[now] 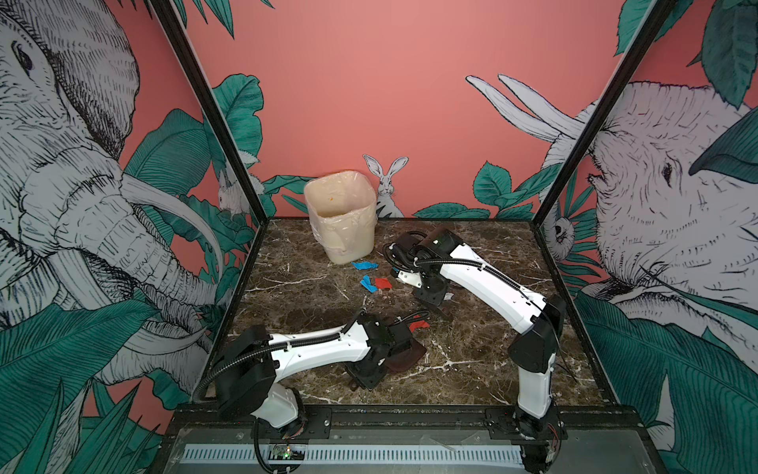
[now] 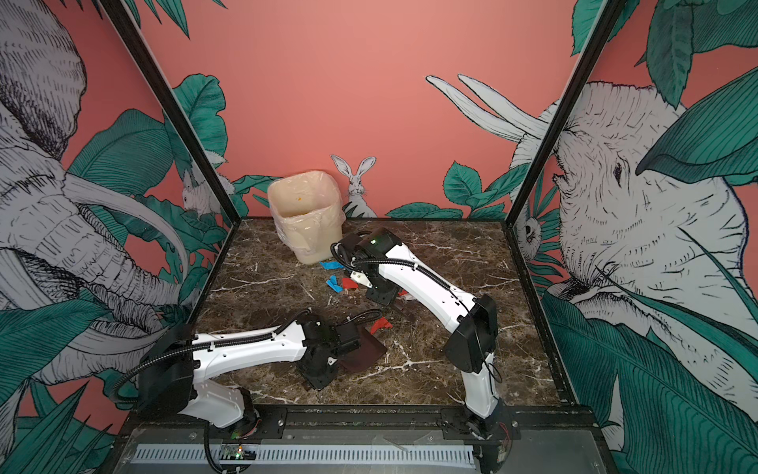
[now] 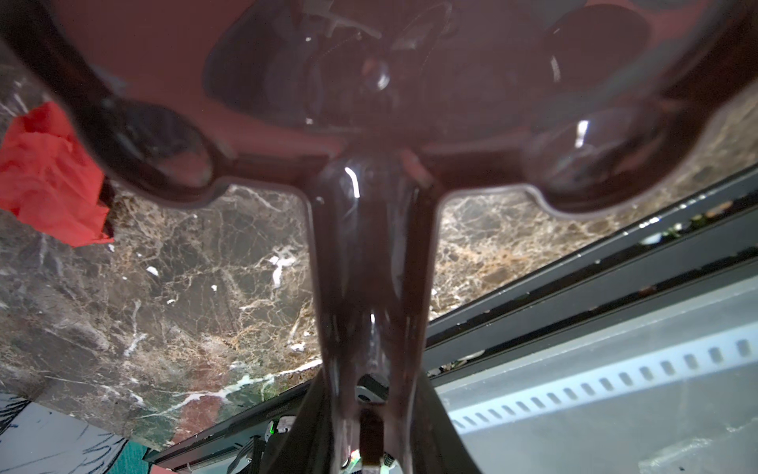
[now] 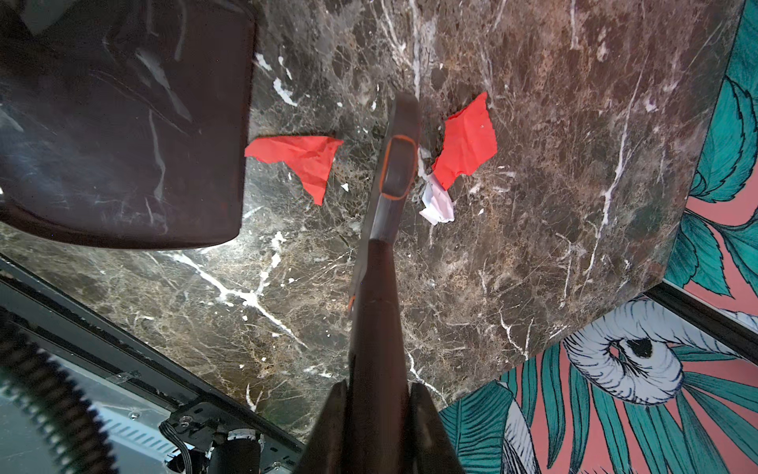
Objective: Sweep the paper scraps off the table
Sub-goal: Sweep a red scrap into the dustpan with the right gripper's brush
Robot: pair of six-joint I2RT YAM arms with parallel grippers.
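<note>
**Item 1, bin** [image 1: 342,217]: cream, plastic-lined, upright at the far edge of the table [image 1: 492,353], left of centre.

**Item 2, left gripper** [image 1: 361,379]: low over the near-left part of the table. I read its claw as narrow, clamped on the handle of a maroon dustpan [image 1: 410,353]. In my left wrist view the handle runs straight down between the fingers. The pan is held just above the marble to the gripper's right.

**Item 3, paper scraps** [image 1: 383,283]: a red piece sits near the table's centre, just in front of the bin, with two blue pieces [image 1: 364,266] beside it. A second red piece [image 1: 419,325] lies at the dustpan's far edge. I cannot tell whether it touches the pan.

**Item 4, right gripper** [image 1: 438,303]: right of centre, pointing down at the table. Its claw is pinched tight on a slim dark tool with orange trim [image 4: 393,172].

**Item 5, more scraps, from my right wrist view**: a third red piece [image 4: 467,139] and a white crumpled piece [image 4: 439,203] lie just beside the tool, on the side away from the dustpan.
</note>
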